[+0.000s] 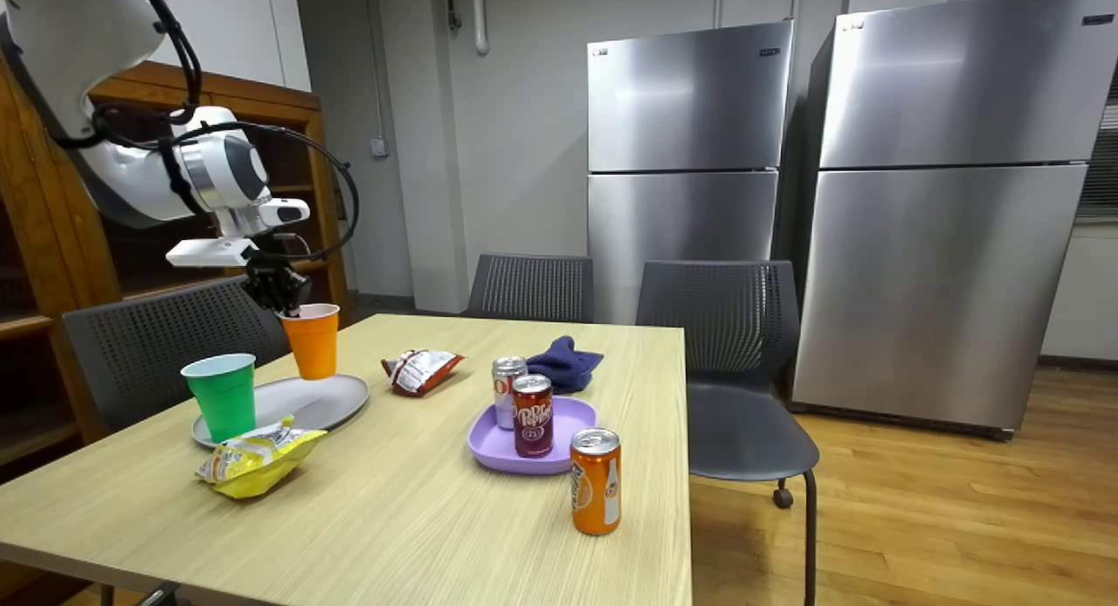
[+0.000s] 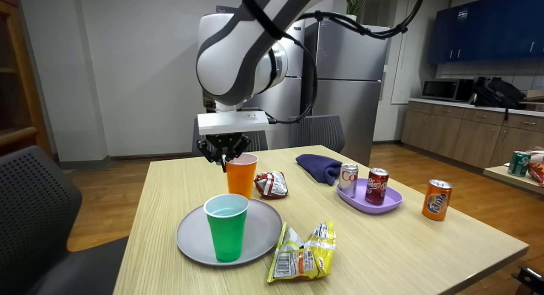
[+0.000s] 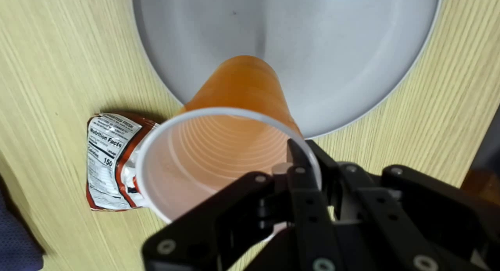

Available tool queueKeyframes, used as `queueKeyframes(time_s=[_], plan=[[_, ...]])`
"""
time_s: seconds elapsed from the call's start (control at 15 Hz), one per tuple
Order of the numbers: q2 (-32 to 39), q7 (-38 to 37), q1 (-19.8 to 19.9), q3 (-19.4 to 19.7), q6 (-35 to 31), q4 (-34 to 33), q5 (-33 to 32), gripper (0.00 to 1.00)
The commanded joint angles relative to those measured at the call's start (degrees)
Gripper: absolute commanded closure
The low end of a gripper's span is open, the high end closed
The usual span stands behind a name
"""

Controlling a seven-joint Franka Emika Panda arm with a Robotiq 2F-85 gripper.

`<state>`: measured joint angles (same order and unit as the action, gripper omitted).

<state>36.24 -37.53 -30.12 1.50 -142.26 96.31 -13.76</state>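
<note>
Even indoor light, soft shadows.
Glare streaks a steel refrigerator (image 1: pixel 943 230), stretched toward the edge of an exterior view; in the wrist view, shadow borders a navy cloth (image 3: pixel 17 238) and the black gripper (image 3: pixel 306 161) looks slightly blurred.

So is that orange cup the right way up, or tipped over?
Right way up: both exterior views show the orange cup with its mouth on top, and the wrist view looks down into it.

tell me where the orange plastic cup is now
Near the wrist view's centre, the orange cup is gripped at its rim by the black fingers, just right of the crumpled red-and-white snack bag and partly hiding the round grey plate.
</note>
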Motion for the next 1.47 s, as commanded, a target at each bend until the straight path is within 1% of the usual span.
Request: queueKeyframes(time_s=[0.0, 0.33, 0.47, 0.53, 0.6, 0.67, 0.87, 1.2, 1.4], plan=[[1.78, -1.47, -0.27, -0.26, 3.7, -4.09, -0.05, 0.99], [2.16, -1.26, -0.04, -0.62, 6.2, -5.64, 0.23, 0.99], [0.81, -1.79, -0.28, -0.2, 5.56, -4.71, -0.5, 0.99], [-0.6, -2.68, -0.74, 0.44, 3.9, -3.3, -1.44, 0.99], [-0.33, -2.75, 0.18, 1.13, -2.4, 0.81, -2.36, 0.99], [-1.04, -2.52, 0.39, 1.17, -4.01, 1.97, -2.39, 0.99], [-1.35, -2.48, 0.07, 3.25, -10.12, 5.96, -2.83, 0.99], [-1.61, -1.02, 0.08, 5.41, -15.76, 10.25, -1.66, 0.99], [-1.84, -0.09, 0.04, 5.74, -16.86, 11.62, -1.14, 0.99]])
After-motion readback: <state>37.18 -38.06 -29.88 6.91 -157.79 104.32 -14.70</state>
